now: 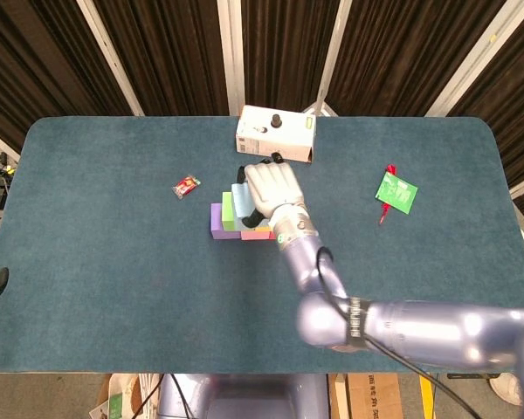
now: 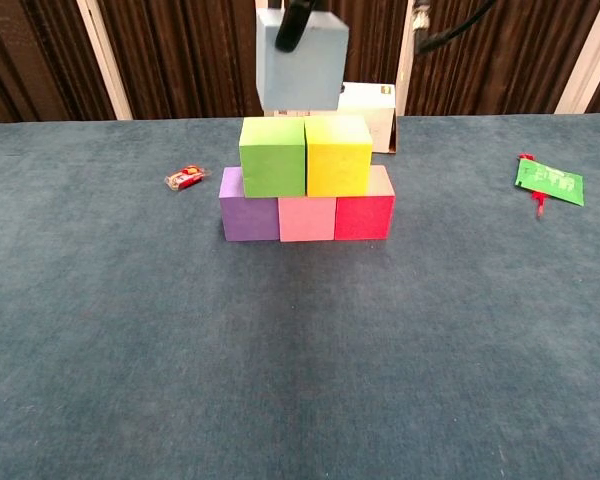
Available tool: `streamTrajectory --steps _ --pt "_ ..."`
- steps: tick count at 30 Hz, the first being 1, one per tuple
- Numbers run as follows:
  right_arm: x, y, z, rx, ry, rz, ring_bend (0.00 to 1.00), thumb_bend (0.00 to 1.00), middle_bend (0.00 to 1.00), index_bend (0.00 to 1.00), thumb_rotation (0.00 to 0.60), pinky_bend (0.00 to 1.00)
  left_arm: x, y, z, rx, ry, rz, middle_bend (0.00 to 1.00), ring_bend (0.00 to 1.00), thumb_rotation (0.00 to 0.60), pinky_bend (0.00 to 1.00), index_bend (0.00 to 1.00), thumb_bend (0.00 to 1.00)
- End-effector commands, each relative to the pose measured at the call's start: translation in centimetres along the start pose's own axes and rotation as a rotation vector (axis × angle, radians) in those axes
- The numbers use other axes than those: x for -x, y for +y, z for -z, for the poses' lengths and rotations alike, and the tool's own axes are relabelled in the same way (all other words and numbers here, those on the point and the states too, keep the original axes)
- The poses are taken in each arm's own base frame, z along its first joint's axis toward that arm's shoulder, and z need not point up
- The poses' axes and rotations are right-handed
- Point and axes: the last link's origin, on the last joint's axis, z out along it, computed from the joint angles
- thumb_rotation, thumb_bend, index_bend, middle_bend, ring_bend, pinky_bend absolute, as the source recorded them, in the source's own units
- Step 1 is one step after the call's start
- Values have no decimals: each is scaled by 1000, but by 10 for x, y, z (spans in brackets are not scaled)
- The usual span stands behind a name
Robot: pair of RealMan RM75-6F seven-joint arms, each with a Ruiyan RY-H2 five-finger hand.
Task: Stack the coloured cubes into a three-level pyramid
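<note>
Your table is covered in a dark teal, felt-like cloth (image 1: 113,262) with rounded far corners, and behind it hang dark brown pleated curtains (image 1: 175,52) crossed by pale slanted frame bars. In the head view your right hand (image 1: 269,192), pale and silver-armed, sits at centre frame with its fingers clamped on the light blue foam cube (image 2: 301,62), held above the stack and apart from it; the chest view shows that cube at the top centre, with a dark fingertip on its upper face. Below it stand the green cube (image 2: 272,156) and yellow cube (image 2: 338,155), touching side by side, resting on a bottom row of purple cube (image 2: 248,205), pink cube (image 2: 306,218) and red cube (image 2: 364,216). A white cardboard box with a black knob (image 1: 275,133) lies just behind the stack. A small red wrapped sweet (image 1: 186,186) lies left of the cubes, and a green packet with a red tag (image 1: 395,193) lies well apart at the right. Your left hand shows only as a dark fingertip at the left edge of the head view
</note>
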Motion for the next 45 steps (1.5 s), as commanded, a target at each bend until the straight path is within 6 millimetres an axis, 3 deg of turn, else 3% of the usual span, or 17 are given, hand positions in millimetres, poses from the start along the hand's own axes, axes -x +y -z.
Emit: streamTrajectory --steps 1,16,33,45 --pt "8 -14 -8 13 29 13 196 254 418 417 600 0 0 0 0 3 -2 1 26 0 600 0 103 339" --pt "23 -16 -27 120 81 76 201 254 418 417 600 0 -6 -6 -2 -15 20 14 26 0 600 0 103 339" --pt "29 -28 -37 174 84 62 203 255 418 417 600 0 -5 -6 -2 -21 21 7 23 0 600 0 103 339" --pt "36 -26 -45 202 82 63 204 254 418 417 600 0 -6 -7 -3 -25 23 7 21 0 600 0 103 339"
